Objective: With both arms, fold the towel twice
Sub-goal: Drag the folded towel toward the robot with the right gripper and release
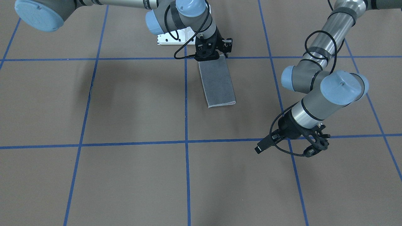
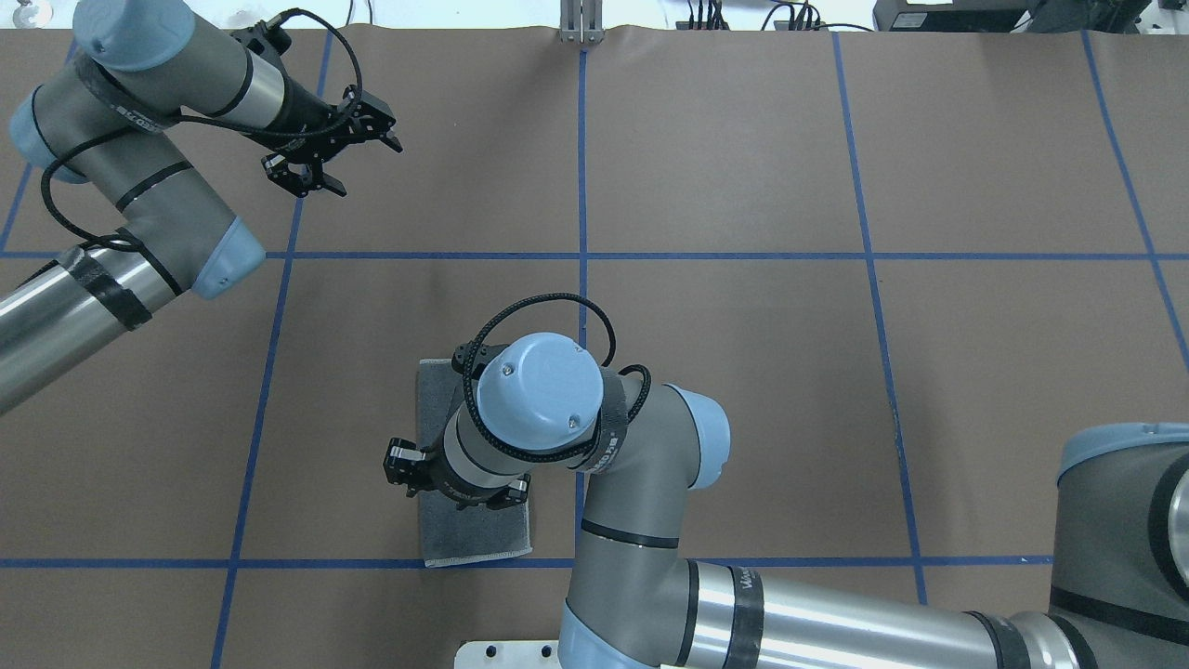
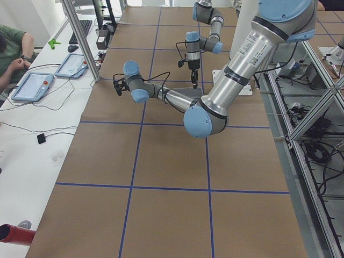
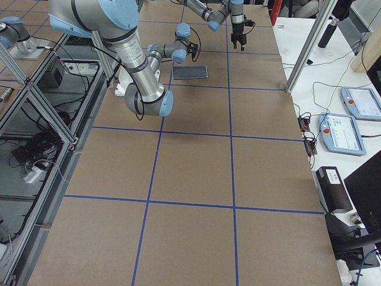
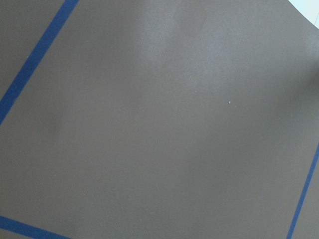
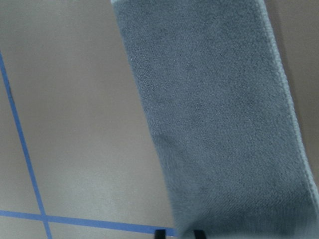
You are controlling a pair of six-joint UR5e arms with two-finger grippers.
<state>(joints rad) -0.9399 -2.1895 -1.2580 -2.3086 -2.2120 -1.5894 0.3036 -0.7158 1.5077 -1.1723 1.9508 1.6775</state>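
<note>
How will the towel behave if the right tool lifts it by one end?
Probably floppy: the towel is soft terry lying flat, folded into a strip, so lifted by the end at the right tool it would likely droop. Likely light for its size, being thin. Pushed, it may bunch rather than slide, given its nap on the table.

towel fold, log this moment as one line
towel: narrow folded strip, grey face up, lying flat | right tool: at towel's robot-side end, grip unclear | left tool: open, far from towel
</note>
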